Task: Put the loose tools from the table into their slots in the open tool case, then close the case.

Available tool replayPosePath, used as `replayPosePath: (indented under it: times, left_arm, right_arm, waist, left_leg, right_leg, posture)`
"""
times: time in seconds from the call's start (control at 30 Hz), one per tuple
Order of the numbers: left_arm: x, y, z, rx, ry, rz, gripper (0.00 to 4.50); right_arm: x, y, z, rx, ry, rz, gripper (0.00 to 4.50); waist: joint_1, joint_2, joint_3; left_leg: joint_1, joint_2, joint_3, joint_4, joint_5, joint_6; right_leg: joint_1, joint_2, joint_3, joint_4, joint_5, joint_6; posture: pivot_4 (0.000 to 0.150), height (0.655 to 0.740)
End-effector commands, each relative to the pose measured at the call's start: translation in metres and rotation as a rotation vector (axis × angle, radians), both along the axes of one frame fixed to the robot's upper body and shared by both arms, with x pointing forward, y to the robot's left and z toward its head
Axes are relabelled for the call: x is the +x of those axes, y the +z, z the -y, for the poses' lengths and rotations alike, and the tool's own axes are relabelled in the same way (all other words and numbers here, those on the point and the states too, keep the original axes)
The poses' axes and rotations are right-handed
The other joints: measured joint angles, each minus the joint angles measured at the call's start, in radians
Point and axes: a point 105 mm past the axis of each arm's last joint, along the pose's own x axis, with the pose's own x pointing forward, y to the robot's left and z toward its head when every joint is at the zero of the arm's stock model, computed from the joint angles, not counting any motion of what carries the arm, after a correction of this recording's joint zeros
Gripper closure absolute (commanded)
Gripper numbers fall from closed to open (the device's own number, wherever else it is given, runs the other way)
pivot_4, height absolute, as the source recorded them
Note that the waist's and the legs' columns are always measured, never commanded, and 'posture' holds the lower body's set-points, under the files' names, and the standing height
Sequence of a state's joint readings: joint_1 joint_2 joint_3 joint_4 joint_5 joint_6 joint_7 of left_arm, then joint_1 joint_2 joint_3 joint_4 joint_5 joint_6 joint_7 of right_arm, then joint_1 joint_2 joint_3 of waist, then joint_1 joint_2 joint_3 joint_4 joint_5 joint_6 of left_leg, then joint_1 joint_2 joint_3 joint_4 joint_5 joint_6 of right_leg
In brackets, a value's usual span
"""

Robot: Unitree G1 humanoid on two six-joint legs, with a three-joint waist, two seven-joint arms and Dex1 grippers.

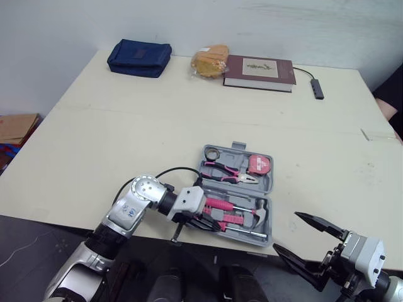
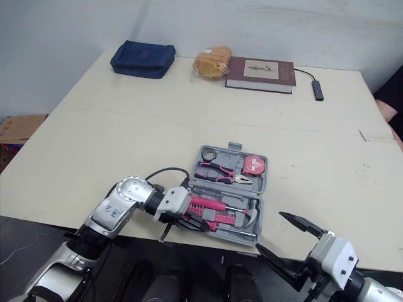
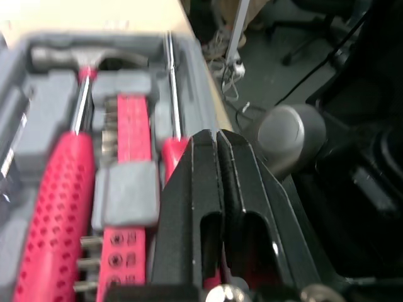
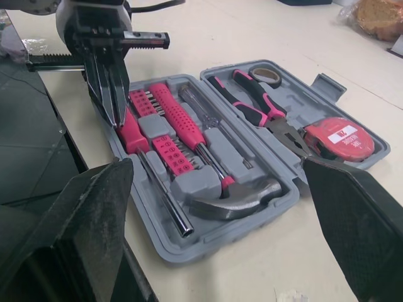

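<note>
The right claw (image 1: 284, 230) hung spread wide and empty off the near edge of the table (image 1: 126, 138), just right of the tool case (image 1: 271, 217). The left claw (image 3: 216, 135) was pinched shut on nothing, with its tips down at the pink-handled screwdriver (image 4: 131, 135) in the slot along the case's front wall. Beyond lay the bit holder (image 4: 167, 151) and hammer (image 4: 233, 204). The far half held pliers (image 4: 258, 107) and a tape measure (image 4: 337, 138). It looked like the last tool being pressed home. Next, I judged, the left claw had to lift clear. Then one half needed catching by its edge and swinging over squarely. A blue pouch (image 1: 139, 58) and a book (image 1: 259, 72) sat well beyond.
</note>
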State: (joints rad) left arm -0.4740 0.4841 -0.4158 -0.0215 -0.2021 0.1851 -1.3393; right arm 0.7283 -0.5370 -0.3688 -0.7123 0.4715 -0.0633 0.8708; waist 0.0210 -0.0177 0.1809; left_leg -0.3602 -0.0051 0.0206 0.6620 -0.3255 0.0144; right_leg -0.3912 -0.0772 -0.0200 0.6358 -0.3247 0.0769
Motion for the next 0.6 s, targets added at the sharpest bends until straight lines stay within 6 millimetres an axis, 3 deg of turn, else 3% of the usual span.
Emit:
replayPosePath:
  times: [0.03,0.13,0.37,0.5,0.6]
  left_arm:
    - [0.006,-0.006,0.003,0.045,0.024,0.043,4.45]
    - [0.018,-0.017,0.003,0.098,0.106,0.05,4.45]
    - [0.011,-0.039,-0.009,0.255,0.088,0.001,4.45]
    - [0.006,-0.042,-0.007,0.255,0.066,-0.008,4.45]
    - [0.004,-0.046,-0.007,0.267,0.057,-0.005,4.45]
  right_arm:
    - [-0.002,0.004,0.001,-0.003,-0.006,0.026,0.0]
    - [-0.002,0.004,0.001,-0.001,-0.008,0.027,0.0]
    - [-0.001,0.003,0.001,0.002,-0.014,0.028,0.0]
    - [0.0,0.003,0.002,0.001,-0.022,0.031,0.0]
    - [0.0,0.002,0.002,0.003,-0.027,0.031,0.0]
  waist:
    - [0.0,0.0,0.0]
    - [0.002,0.001,-0.001]
    - [0.002,0.007,-0.007]
    - [-0.001,0.01,-0.013]
    - [0.0,0.011,-0.016]
  left_leg:
    - [0.0,0.0,0.0,0.0,0.0,0.0]
    - [0.0,0.0,0.0,0.0,0.0,0.0]
    - [0.003,0.0,0.0,0.0,0.0,0.001]
    - [0.011,0.0,0.0,-0.009,-0.001,0.001]
    - [0.012,0.0,0.0,-0.012,-0.001,0.001]
  right_leg:
    - [0.0,0.0,0.0,0.0,0.0,0.0]
    - [0.0,0.0,0.0,0.0,0.0,0.0]
    - [0.003,0.0,0.0,-0.001,0.0,0.0]
    - [0.016,0.0,0.0,-0.009,0.0,-0.001]
    - [0.017,0.0,0.0,-0.01,-0.001,-0.001]
  posture:
    - [0.15,0.74]
    - [0.15,0.74]
    - [0.15,0.74]
    - [0.15,0.74]
    - [0.15,0.74]
